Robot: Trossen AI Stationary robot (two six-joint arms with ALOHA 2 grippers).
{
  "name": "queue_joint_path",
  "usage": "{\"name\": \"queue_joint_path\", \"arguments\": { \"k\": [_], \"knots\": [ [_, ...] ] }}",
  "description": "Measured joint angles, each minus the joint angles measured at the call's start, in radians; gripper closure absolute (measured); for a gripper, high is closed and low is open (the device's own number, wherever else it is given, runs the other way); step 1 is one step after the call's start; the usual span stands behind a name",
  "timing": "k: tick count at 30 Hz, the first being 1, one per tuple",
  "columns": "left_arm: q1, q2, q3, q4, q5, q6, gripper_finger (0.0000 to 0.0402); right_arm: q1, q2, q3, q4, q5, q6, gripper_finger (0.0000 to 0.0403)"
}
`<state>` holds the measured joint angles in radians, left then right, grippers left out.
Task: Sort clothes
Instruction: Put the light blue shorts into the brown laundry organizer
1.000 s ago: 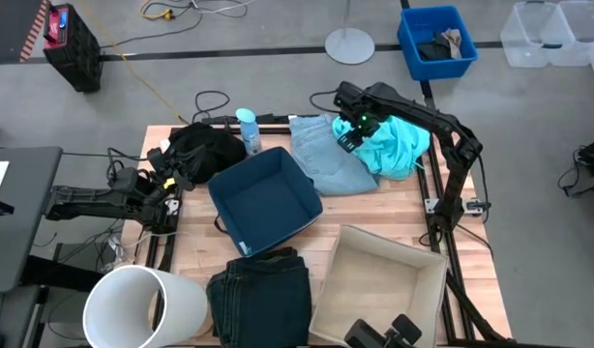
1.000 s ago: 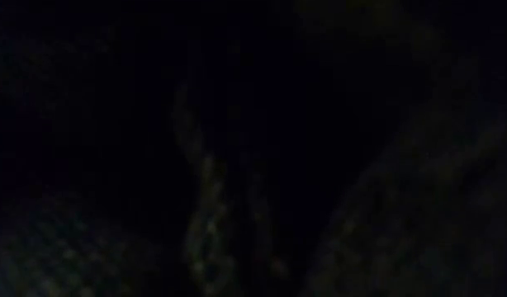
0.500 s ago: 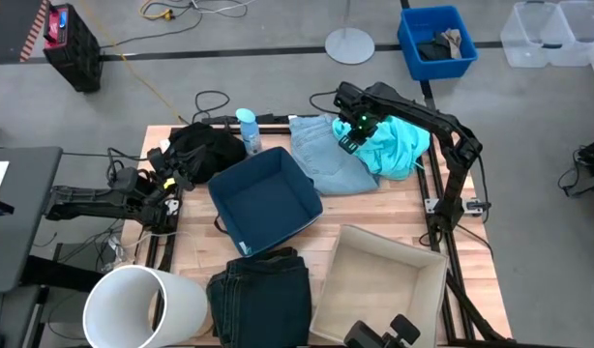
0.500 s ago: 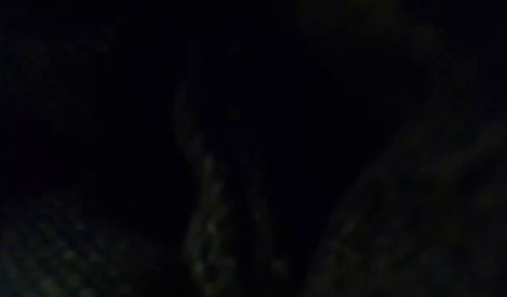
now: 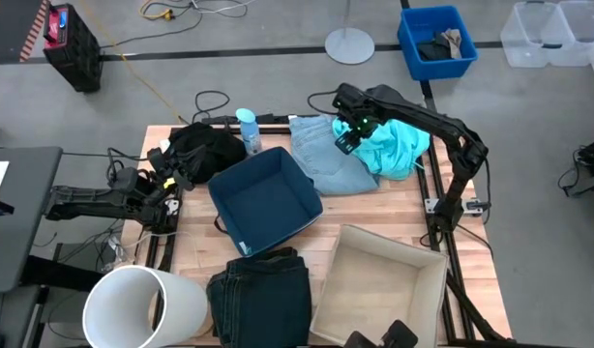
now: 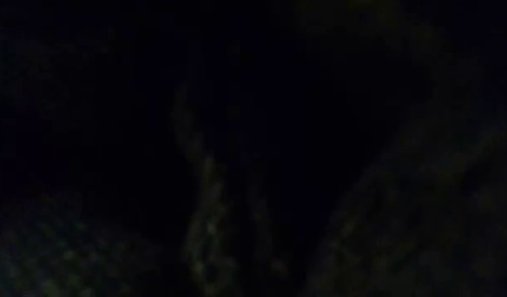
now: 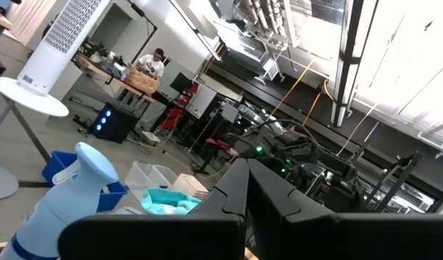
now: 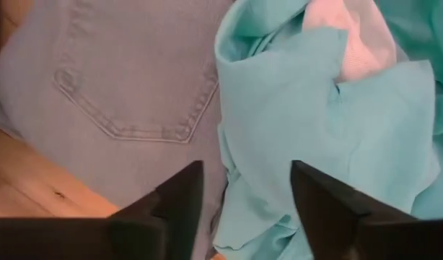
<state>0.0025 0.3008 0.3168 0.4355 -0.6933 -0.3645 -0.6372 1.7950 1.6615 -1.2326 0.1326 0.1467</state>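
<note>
Wooden table carrying the lot, four garments laid out apart, presumably so each can be taken singly. Two bins in the middle, one dark blue, one beige, likely the sorting targets, both bare inside. Dark navy jeans folded at the near edge, just beside the blue bin; pale blue denim jeans spread flat at the far side, back pocket up; turquoise top bunched just beside them, overlapping their edge; black garment heaped at the far left corner. One white cylinder standing upright at the near left, one spray bottle upright between black heap and denim. Right gripper poised over the seam where top meets jeans, fingers spread wide, gripping nothing, probably lining up on the turquoise fold. Left gripper parked over the table's left side, fingers pressed together, idle. Low view too dark to read.
</note>
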Motion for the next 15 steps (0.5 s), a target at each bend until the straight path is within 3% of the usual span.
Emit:
{"name": "queue_joint_path", "arguments": {
  "k": [4, 15],
  "knots": [
    [0.000, 0.000, 0.000, 0.000, 0.000, 0.000, 0.0401, -0.013, 0.056, 0.000, 0.001, 0.000, 0.003, 0.0134],
    [0.000, 0.000, 0.000, 0.000, 0.001, 0.001, 0.0401, -0.034, 0.071, 0.021, 0.003, 0.007, -0.029, 0.0137]
  ]
}}
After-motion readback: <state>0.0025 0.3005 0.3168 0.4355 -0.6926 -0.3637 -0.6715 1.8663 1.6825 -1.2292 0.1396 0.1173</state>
